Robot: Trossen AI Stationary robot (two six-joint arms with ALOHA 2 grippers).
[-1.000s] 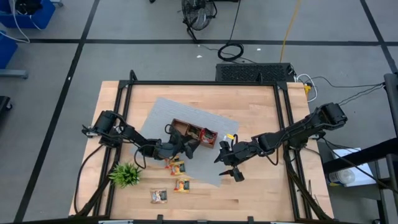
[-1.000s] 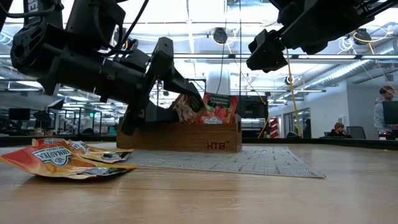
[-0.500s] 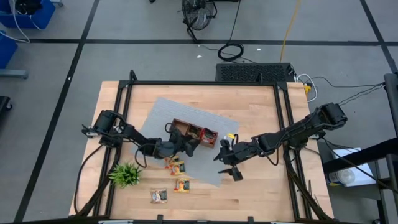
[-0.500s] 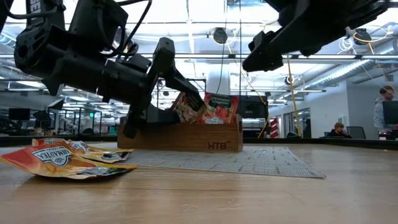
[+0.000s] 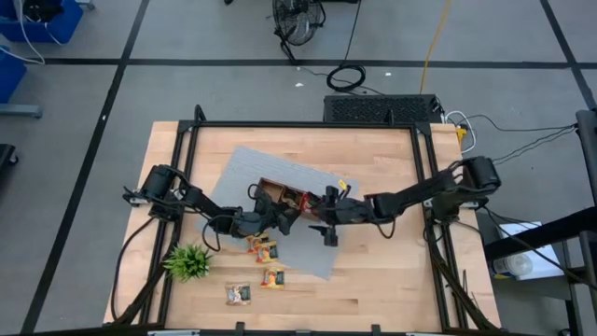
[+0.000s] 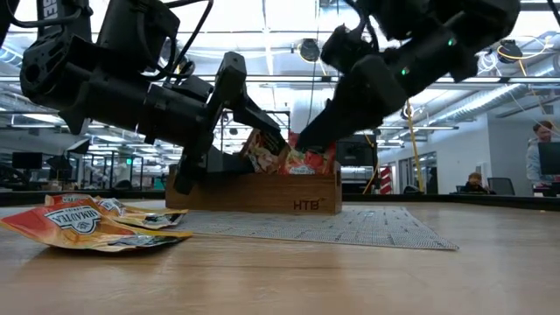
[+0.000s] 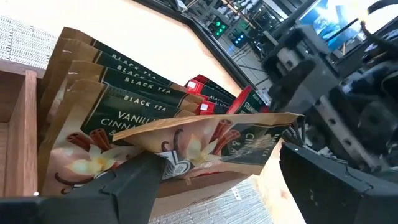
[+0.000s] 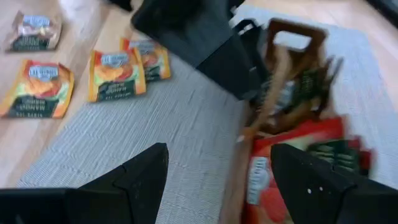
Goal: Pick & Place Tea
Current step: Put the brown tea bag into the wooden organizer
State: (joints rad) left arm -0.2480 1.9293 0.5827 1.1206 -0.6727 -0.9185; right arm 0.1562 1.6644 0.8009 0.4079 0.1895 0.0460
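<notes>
Fingers of the left arm [image 7: 211, 180] stand apart around a tilted vanilla sachet [image 7: 205, 140] at the wooden tray [image 5: 291, 200]; the arm stretches low across the counter [image 5: 373, 289]. Right fingers [image 8: 211, 180], also apart and empty, hover over the tray's red sachets [image 8: 292, 155]. Orange sachets [image 5: 265, 250] lie nearby.

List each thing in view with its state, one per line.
left gripper: open, a vanilla sachet lying across between its fingers, over the tray.
right gripper: open, empty, at the tray's red end.
wooden tray: on the grey mat, partly filled with upright sachets.
loose sachets: lying flat.
plant: upright.
</notes>
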